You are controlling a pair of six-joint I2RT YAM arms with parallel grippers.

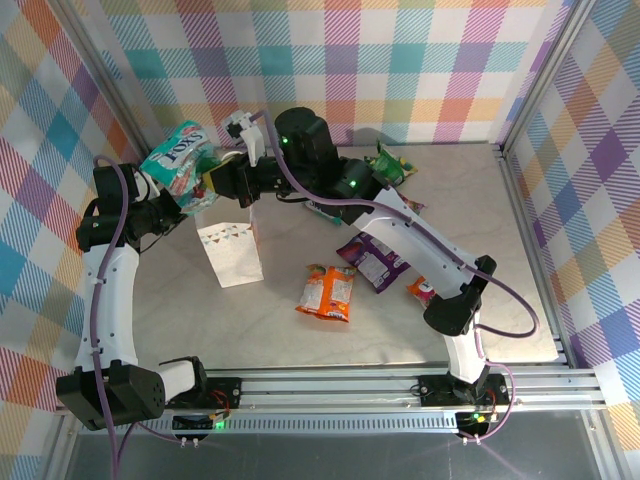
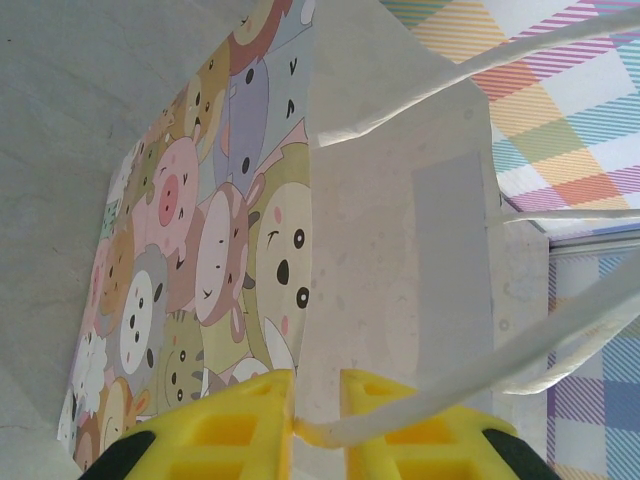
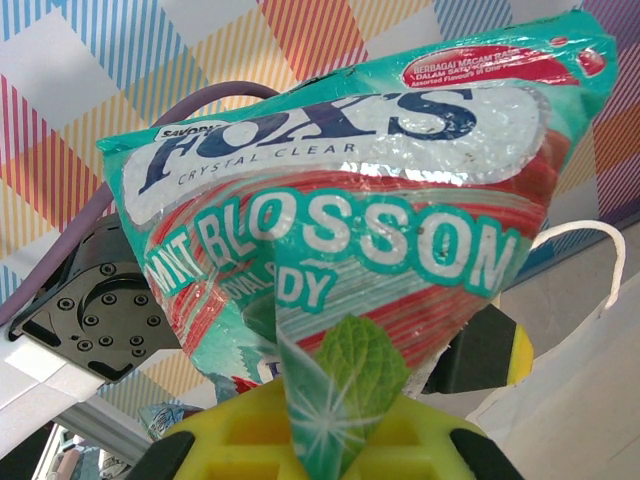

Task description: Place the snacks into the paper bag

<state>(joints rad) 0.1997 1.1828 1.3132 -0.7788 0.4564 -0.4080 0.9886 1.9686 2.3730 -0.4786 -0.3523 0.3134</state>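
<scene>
Nearest on the pale grey desk [image 1: 500,310], a crinkly orange foil snack packet [image 1: 327,293] is lying flat, right of centre. A small orange-red packet [image 1: 421,289] is lying further right, beside the right arm. Just beyond these, a purple foil packet [image 1: 372,260] is lying partly under that arm.

Left of the orange packet, the small white paper bag [image 1: 232,252] with a bunting pattern is being kept upright on the desk. In the left wrist view its cartoon-animal side and its plain white inside are being shown. One white cord handle [image 2: 500,365] is passing across the left arm's yellow fingers [image 2: 250,430], which are partly open just above the mouth of the bag.

Beyond the bag and slightly to its left, a teal "FOX'S" foil snack packet [image 3: 340,200] is being held in the air. It is being gripped by its bottom corner between the right arm's yellow fingers [image 3: 220,450], which are clamped tight on it. The packet is hanging clear of the bag, not inside it.

Farthest, near the checked back wall, a green foil packet [image 1: 390,165] is lying on the right of the desk.
</scene>
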